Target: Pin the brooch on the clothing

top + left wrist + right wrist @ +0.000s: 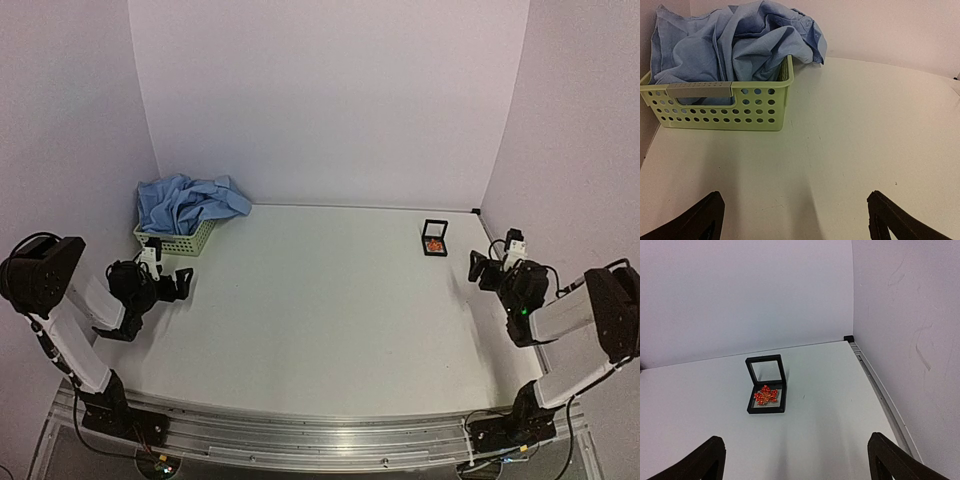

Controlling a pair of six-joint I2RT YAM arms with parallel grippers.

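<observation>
Here we are, both arms low at the near edge of the table (320, 310), one on each side. The left gripper (150, 275) hovers above the surface near the left edge with its fingers spread wide apart and nothing between them; from its wrist camera, the two dark fingertips (695, 220) sit at the bottom corners of the view with bare tabletop in the gap. Straight ahead of it, in the far left corner, there's the green basket (725, 107), and the shirt (740, 40) is stuffed inside it in a crumpled heap (light blue, part of it spilling over the rim on the right side and hanging toward the table).

Over to the other side! The right gripper (485, 258) hangs near the right edge, fingers just as wide apart, holding nothing. It faces the far right corner, and there's the little black box (766, 410) standing on the table with its framed lid tipped upright. The brooch (766, 395) lies inside the box on the pale base, orange-red and leaf-like in outline, sparkling a bit. Nothing touches it.

So the brooch sits in its box near the far right corner, and the shirt is in the basket at the far left corner, well apart, with the wide middle of the table between them.
</observation>
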